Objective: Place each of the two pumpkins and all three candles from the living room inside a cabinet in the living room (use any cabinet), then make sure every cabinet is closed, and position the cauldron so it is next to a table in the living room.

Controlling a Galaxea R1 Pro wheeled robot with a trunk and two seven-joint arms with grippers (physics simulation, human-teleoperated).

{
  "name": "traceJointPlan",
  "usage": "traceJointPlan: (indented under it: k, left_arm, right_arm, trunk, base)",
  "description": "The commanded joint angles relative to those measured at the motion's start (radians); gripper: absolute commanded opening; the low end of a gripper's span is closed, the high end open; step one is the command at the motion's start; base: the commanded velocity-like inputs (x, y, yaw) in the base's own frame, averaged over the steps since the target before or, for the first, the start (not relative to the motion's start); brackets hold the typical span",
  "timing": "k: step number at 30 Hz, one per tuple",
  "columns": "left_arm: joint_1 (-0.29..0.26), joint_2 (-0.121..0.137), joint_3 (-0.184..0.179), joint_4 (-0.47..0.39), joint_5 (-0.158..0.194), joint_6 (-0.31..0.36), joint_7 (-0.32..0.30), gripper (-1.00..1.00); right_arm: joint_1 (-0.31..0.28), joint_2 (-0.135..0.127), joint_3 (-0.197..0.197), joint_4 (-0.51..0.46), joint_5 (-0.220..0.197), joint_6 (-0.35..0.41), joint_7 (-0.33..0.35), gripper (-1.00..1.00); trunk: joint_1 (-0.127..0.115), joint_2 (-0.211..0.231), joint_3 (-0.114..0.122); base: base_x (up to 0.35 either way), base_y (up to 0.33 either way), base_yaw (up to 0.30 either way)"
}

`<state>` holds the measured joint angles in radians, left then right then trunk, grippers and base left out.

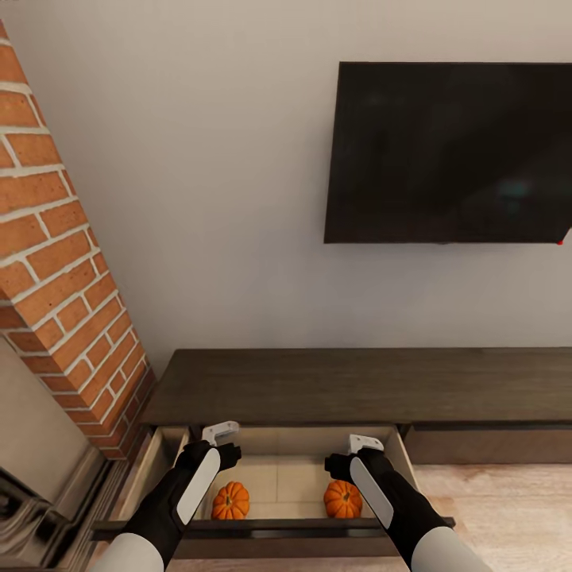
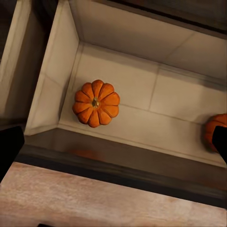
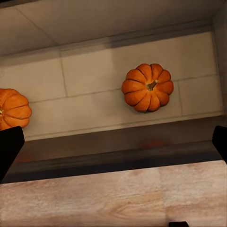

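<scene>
head view, cabinet: long low dark brown cabinet [image 1: 357, 385] under the wall tv [image 1: 449, 151], brick chimney [image 1: 63, 270] at the left. one drawer [image 1: 280, 461] pulled out, pale inside.
head view, pumpkins: left pumpkin [image 1: 230, 501] and right pumpkin [image 1: 343, 499] both sit on the drawer floor, well apart, near the front edge.
head view, end effectors: left end effector [image 1: 220, 433] and right end effector [image 1: 364, 442] hover over the drawer, each above its own pumpkin, holding nothing. finger gap hard to read here.
left wrist view, drawer: left pumpkin [image 2: 96, 103] upright, stem up, free on the drawer floor near the side wall; right pumpkin [image 2: 217, 133] at the frame edge. dark fingertips [image 2: 10, 150] far apart at the frame sides, so jaws spread, empty.
right wrist view, drawer: right pumpkin [image 3: 147, 87] upright and free; left pumpkin [image 3: 14, 109] partly cut off. fingertips [image 3: 10, 147] wide apart at both frame sides, empty. dark drawer front [image 3: 113, 151] and wood floor [image 3: 113, 196] below.
progress, done: both pumpkins look placed in the cabinet.
progress, left: drawer not yet shut; candles and cauldron to deal with, judged from the task, their state can't be told here.
</scene>
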<state>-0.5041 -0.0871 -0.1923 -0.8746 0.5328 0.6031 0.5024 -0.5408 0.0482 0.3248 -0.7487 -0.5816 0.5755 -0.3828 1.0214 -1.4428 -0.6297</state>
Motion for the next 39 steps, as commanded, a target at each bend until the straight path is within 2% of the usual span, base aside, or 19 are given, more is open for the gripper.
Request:
traceJointPlan:
  k: [1,15,22,39]
  left_arm:
    - [-0.001,0.000,-0.002,-0.001,0.010,0.001,0.010,1.00]
    - [-0.001,0.001,-0.003,-0.003,0.010,0.001,0.008,1.00]
    - [-0.001,0.001,-0.004,-0.004,0.010,0.001,0.004,1.00]
    - [-0.001,0.001,-0.004,-0.004,0.010,0.001,0.004,1.00]
  right_arm:
    - [-0.001,-0.001,0.003,-0.001,-0.011,0.001,-0.010,1.00]
    - [-0.001,-0.001,0.003,-0.001,-0.011,-0.003,-0.010,1.00]
    - [-0.001,-0.001,0.003,-0.001,-0.011,-0.005,-0.010,1.00]
    - [-0.001,-0.001,0.003,-0.001,-0.011,-0.006,-0.010,1.00]
  trunk:
    - [-0.004,0.007,0.002]
    - [-0.058,0.105,0.046]
    - [-0.058,0.105,0.046]
    - [-0.058,0.105,0.046]
  base:
    - [0.000,0.000,0.000]
    - [0.000,0.000,0.000]
    - [-0.070,0.000,0.000]
    - [-0.206,0.000,0.000]
